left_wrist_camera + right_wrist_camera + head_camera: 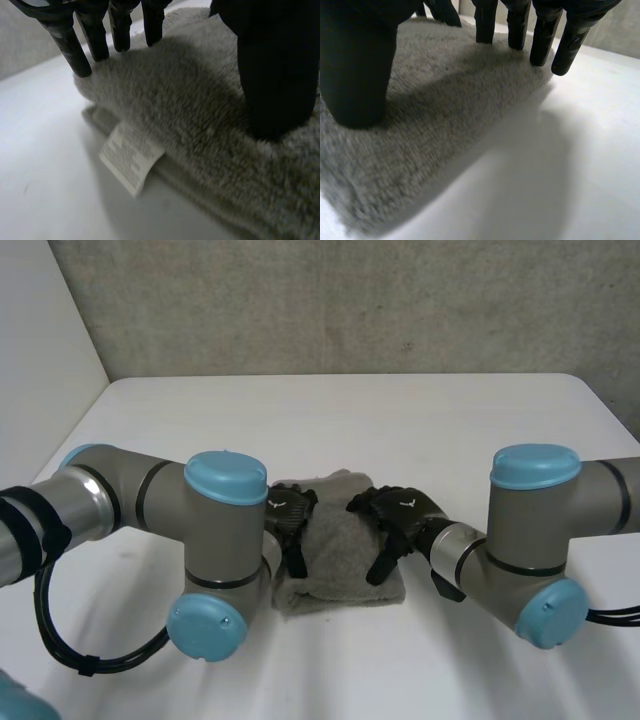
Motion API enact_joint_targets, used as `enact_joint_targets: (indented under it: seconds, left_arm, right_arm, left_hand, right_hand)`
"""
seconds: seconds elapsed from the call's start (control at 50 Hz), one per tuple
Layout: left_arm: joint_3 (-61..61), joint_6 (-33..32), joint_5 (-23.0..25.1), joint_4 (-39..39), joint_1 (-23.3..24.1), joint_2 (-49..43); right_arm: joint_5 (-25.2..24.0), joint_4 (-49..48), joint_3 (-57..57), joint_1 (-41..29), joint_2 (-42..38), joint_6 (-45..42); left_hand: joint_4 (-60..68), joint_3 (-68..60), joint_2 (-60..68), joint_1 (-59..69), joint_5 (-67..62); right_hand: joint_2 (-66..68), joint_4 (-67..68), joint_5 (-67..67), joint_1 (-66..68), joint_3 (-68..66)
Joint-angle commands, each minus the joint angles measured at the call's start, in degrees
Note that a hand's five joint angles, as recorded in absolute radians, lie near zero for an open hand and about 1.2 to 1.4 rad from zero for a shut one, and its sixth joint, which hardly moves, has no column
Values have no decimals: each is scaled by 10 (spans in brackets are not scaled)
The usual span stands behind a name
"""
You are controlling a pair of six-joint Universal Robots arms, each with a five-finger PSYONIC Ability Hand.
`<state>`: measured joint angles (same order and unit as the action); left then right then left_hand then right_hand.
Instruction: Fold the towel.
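Head view: I see the folded grey towel (340,575) on the white table (400,420), left hand (291,512) and right hand (398,514) pressing its top with straight fingers (thumbs planted too), gripping nothing.

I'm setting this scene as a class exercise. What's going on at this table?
A two-armed robot is working on a grey towel that lies folded into a small stack in the middle of the white table. The left robot hand rests on the towel's left side and the right robot hand on its right side. Both have straight fingers laid on top of the cloth and are not gripping it. A white care label sticks out from the towel's edge near the left robot hand.
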<state>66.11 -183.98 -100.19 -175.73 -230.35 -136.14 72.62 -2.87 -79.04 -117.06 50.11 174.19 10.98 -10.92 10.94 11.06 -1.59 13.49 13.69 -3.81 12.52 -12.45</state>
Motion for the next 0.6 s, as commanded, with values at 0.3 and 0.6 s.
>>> enact_joint_targets:
  seconds: [0.3,0.6]
  left_arm:
    - [53,3,4,12,-29,221]
    - [130,21,54,10,-127,458]
  right_arm:
    - [137,0,71,3,217,-68]
    - [206,75,39,5,351,-74]
  left_hand:
    - [-3,2,-2,-3,9]
    - [-3,2,-2,-3,9]
  right_hand:
    - [-35,-37,38,-25,24]
    - [-35,-37,38,-25,24]
